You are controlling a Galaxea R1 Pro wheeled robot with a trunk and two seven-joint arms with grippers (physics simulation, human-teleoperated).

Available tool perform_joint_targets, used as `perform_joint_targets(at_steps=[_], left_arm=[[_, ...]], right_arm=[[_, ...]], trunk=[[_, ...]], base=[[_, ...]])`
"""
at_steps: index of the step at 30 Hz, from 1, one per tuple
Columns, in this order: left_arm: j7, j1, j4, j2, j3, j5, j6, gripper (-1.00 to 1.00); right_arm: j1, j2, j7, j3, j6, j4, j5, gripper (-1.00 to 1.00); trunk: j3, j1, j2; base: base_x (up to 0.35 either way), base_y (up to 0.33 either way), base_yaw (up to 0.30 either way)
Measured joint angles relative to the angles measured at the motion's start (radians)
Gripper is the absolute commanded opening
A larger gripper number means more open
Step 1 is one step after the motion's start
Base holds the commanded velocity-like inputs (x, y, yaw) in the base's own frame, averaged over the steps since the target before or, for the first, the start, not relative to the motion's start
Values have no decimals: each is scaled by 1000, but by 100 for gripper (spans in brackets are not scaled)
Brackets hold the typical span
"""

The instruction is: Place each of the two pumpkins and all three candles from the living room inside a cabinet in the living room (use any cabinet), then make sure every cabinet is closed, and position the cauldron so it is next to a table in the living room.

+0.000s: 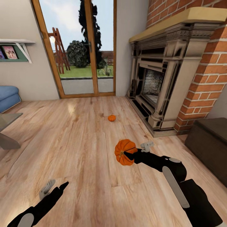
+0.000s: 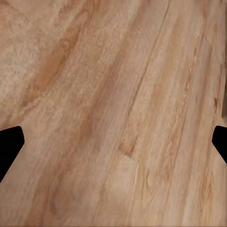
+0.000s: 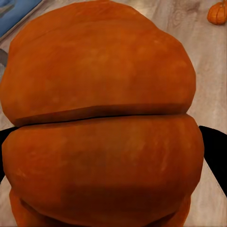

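Head view — pumpkin (right pincer)

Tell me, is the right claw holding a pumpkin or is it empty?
Holding one. The right claw is shut on a pumpkin, lifted above the wooden floor; its fingers flank it in the wrist view. A second pumpkin lies ahead.

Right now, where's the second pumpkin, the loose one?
Second pumpkin sits on the wood floor, head view centre, between the glass door and fireplace.
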Motion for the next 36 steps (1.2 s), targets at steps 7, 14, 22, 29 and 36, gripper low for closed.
perform_joint_targets(at_steps=[7, 14, 22, 29, 36], left_arm=[[1, 0, 24, -1, 1, 0, 0, 100], [-1, 0, 37, 0, 1, 0, 1, 100], [-10, -1, 57, -3, 0, 1, 0, 100], [-169, -23, 157, 10, 4, 6, 1, 100], [-409, -227, 477, 76, 10, 10, 29, 100]], right_arm=[[1, 1, 0, -5, -3, -1, 0, -100], [0, 1, 0, -4, 0, -1, 0, -100], [0, 2, -1, -6, -1, 0, 3, -100], [0, 2, -1, -7, 4, 0, 4, -100], [0, -3, -1, -13, 5, -1, 4, -100]], trunk=[[27, -3, 2], [54, -6, 3], [54, -6, 3], [54, -7, 3], [54, -7, 3]], base=[[0, 0, 14], [0, 0, 1], [36, 24, 0], [211, 164, 0], [251, 223, 0]])
